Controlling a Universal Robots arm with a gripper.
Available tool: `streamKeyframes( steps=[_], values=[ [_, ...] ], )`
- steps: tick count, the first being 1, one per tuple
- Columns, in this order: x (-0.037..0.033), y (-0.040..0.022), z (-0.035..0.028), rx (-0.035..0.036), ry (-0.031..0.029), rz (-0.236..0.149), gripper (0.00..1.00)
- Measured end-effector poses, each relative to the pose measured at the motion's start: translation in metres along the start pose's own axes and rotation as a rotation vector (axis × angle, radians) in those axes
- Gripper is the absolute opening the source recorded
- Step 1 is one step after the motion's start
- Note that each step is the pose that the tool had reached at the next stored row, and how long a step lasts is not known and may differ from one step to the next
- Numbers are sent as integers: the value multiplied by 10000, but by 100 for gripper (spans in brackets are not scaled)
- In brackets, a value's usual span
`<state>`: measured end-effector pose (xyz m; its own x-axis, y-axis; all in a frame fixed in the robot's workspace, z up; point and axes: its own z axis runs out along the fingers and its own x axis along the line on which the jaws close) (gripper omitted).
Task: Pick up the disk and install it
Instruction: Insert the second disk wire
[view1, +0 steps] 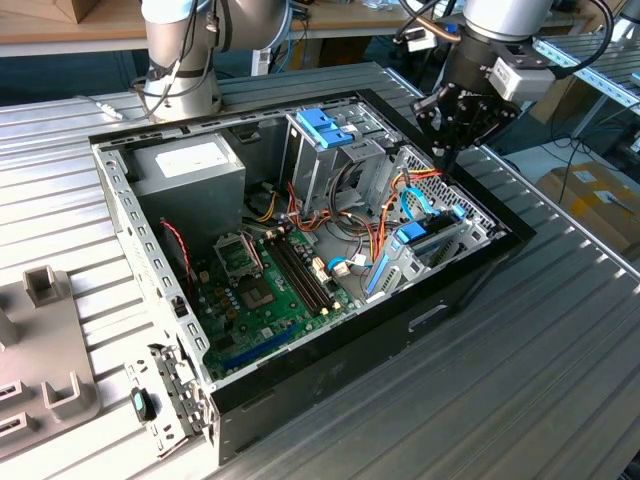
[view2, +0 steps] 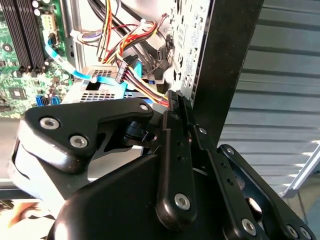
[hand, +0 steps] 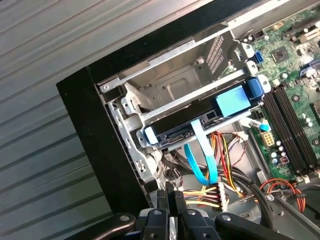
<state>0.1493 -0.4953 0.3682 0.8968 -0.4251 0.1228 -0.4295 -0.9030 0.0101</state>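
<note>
Gripper (view1: 447, 152) is at the case's front rim, fingers closed on some cables. Disk (hand: 200, 120) sits in its bay at the chassis (view1: 470, 275) front, about 5 o'clock from the gripper in the exterior view (blue ribbon draped across). Risk: fingers snagging loose cables (hand: 210, 192) on descent.

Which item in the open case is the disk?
Start at the open computer case on the ribbed metal table. Go to its corner on the exterior view's right, below the gripper, where the disk lies in a low metal bay. Unlike the blue bracket atop the taller drive cage, it is a flat slab framed by a light blue rail.
</note>
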Motion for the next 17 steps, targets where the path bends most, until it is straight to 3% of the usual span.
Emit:
streamKeyframes(
  steps=[4,17],
  values=[
    [0,0,0,-111,-9,887,16],
    [0,0,2,-400,-32,3226,16]
  ],
)
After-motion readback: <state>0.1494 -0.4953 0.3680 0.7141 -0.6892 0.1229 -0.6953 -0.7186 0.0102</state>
